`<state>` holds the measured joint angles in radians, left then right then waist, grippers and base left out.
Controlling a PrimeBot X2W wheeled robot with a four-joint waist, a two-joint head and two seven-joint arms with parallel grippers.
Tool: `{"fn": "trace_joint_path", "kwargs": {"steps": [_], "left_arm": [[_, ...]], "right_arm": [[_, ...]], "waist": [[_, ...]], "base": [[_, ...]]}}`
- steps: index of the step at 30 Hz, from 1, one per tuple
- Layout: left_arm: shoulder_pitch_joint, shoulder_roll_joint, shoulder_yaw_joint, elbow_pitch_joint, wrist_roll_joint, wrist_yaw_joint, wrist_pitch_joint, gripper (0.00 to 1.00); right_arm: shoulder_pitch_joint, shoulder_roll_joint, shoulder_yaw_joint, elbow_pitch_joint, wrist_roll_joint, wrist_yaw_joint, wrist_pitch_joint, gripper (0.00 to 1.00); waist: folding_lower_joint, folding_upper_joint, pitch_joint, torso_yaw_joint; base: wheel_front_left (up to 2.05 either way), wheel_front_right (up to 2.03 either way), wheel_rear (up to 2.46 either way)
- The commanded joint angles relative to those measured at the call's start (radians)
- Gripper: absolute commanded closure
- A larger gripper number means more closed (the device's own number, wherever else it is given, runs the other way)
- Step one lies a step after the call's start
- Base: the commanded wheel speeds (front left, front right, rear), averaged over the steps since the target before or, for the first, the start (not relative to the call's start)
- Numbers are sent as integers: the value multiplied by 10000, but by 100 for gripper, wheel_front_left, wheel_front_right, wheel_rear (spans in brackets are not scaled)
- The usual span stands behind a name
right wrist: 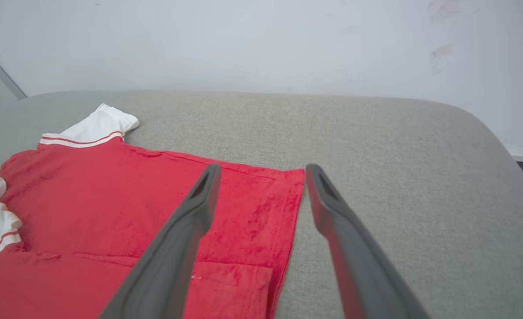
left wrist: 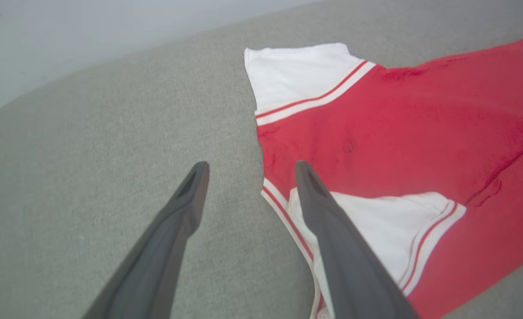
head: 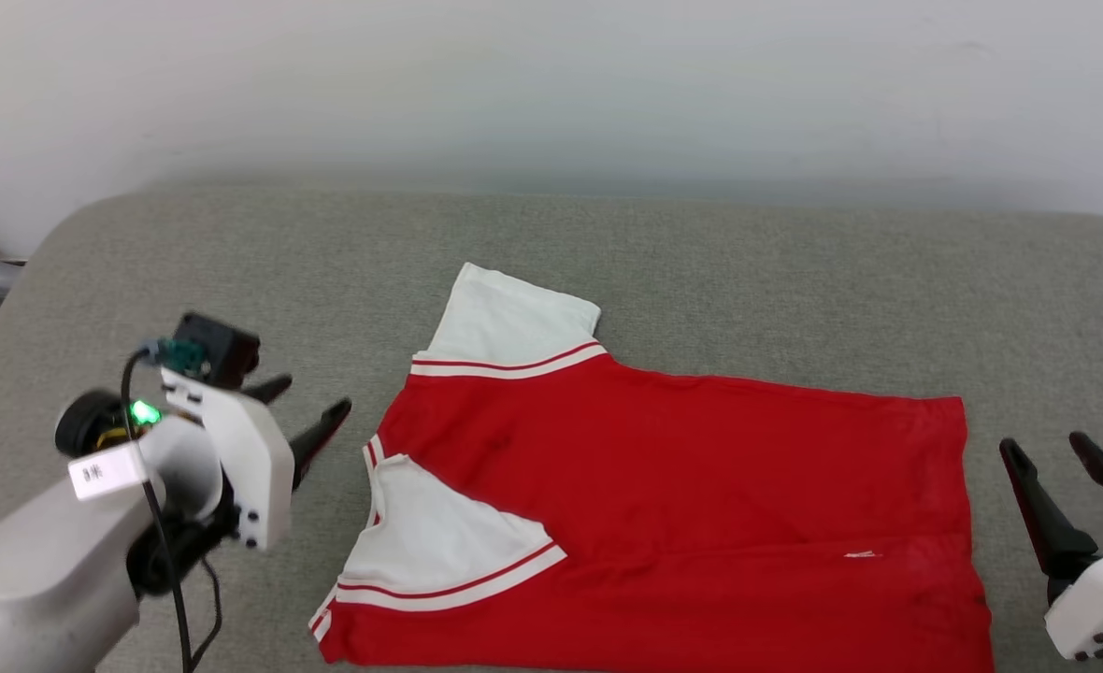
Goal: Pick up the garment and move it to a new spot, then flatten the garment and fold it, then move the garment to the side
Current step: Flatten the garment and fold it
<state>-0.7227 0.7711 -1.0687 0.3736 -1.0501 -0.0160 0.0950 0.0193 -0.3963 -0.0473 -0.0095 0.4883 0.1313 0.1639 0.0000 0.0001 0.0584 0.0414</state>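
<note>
The red jersey T-shirt (head: 682,467) with white, stripe-trimmed sleeves lies flat near the grey cushion's (head: 795,280) front edge, one sleeve folded inward.

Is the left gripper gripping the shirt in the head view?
No, the left gripper stands open beside the shirt, holding nothing.

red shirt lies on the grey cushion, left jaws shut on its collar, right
No: the left gripper has its jaws open and empty beside the garment, as the left wrist view shows. The garment does lie on the grey cushion.
</note>
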Motion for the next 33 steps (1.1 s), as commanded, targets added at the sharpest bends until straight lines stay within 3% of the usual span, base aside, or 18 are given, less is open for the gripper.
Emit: {"fn": "trace_joint_path", "kwargs": {"steps": [1, 4, 9, 16, 24, 33], "left_arm": [[-182, -81, 67, 37, 41, 62, -93, 0], [-739, -298, 213, 260, 306, 123, -297, 0], [-1765, -731, 360, 857, 261, -175, 105, 0], [-3491, -880, 248, 1928, -223, -770, 2497, 0], [-5264, -706, 215, 2755, -892, -925, 5527, 0], [-6528, -803, 205, 3371, -696, -767, 6492, 0]], "right_arm": [[-139, 171, -66, -102, -155, -12, -136, 0], [-240, 663, -253, -613, -772, -12, -672, 0], [-277, 1269, -91, -1358, -1487, -12, -918, 0], [-607, 1728, 329, -2134, -2039, -10, -916, 0], [-1095, 2030, 532, -2467, -2218, -10, -1057, 0], [-1509, 2118, 525, -2575, -2300, -10, -1167, 0]], "waist": [[0, -1, 75, -100], [0, -1, 308, -361], [0, -1, 953, -888], [0, -1, 2209, -1686], [0, -1, 3646, -2326], [0, -1, 4855, -2533]], "base": [[0, 0, 0], [0, 0, 0], [0, 0, 0], [0, 0, 0], [0, 0, 0], [0, 0, 0]]}}
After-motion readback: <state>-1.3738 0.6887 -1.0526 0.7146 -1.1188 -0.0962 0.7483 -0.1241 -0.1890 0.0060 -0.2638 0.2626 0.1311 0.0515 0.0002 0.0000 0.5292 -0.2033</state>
